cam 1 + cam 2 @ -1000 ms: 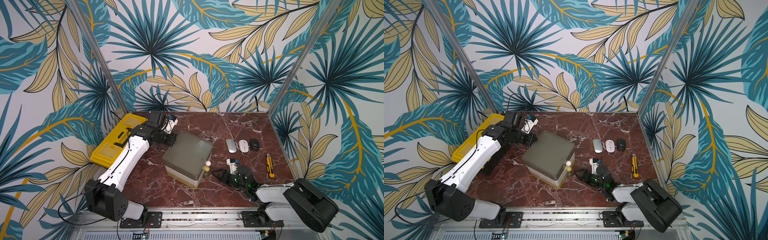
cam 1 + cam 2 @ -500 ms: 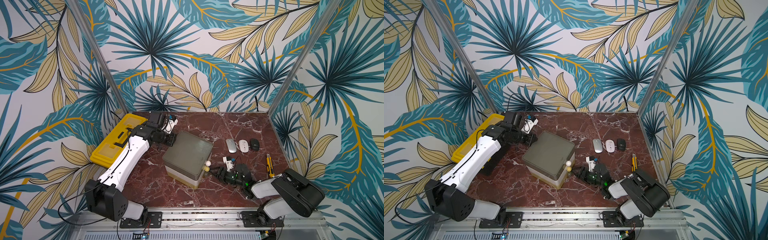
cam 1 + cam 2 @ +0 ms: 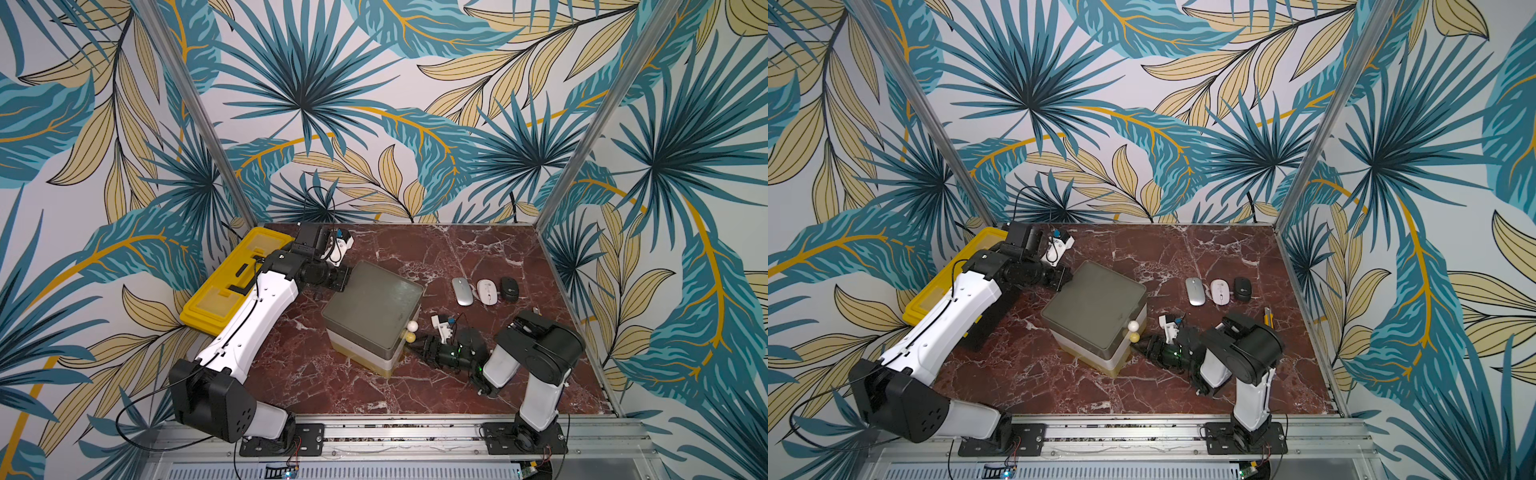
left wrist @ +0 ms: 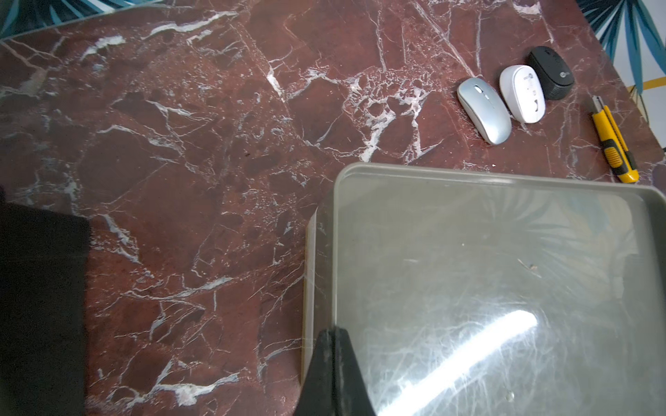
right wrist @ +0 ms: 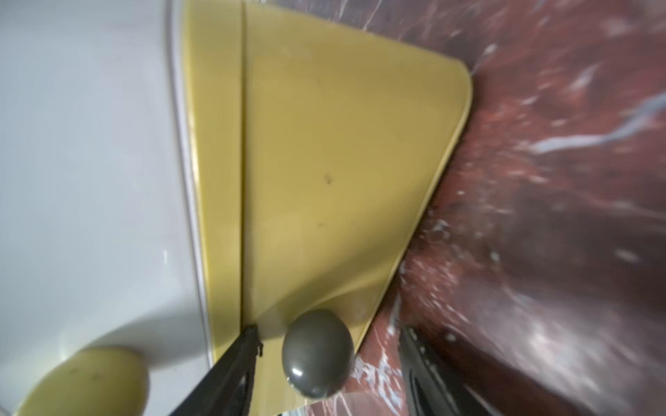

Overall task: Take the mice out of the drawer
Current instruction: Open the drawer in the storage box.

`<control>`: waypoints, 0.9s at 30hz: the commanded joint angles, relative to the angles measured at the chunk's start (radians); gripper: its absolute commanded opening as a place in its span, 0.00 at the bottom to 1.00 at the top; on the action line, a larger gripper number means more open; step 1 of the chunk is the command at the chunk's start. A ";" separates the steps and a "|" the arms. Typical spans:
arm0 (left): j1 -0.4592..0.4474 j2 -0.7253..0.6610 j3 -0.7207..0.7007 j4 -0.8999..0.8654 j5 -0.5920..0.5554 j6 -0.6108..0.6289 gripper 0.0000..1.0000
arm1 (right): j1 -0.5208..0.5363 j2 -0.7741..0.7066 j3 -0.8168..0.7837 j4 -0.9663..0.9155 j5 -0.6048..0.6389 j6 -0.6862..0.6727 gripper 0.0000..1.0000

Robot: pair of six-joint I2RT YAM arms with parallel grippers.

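Left arm (image 3: 253,316) and right arm (image 3: 540,399) wear white shells, black joints.

Silver mouse (image 3: 462,291), white mouse (image 3: 486,291), black mouse (image 3: 509,289) lie abreast.

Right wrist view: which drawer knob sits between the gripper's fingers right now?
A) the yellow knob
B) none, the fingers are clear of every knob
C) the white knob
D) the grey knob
D: the grey knob sits between the open fingers of the right gripper, against the yellow drawer front; the yellow knob lies outside them.
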 commanded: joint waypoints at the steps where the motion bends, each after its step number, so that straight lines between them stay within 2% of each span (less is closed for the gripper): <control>1: -0.023 -0.002 -0.015 -0.045 0.092 -0.011 0.00 | 0.052 0.068 0.026 0.021 0.024 0.013 0.64; 17: -0.024 -0.001 -0.015 -0.051 0.088 -0.009 0.00 | 0.089 0.054 0.030 0.020 0.049 0.032 0.63; 27: -0.024 0.003 -0.012 -0.053 0.086 -0.008 0.00 | 0.113 0.011 0.025 -0.054 0.092 0.004 0.51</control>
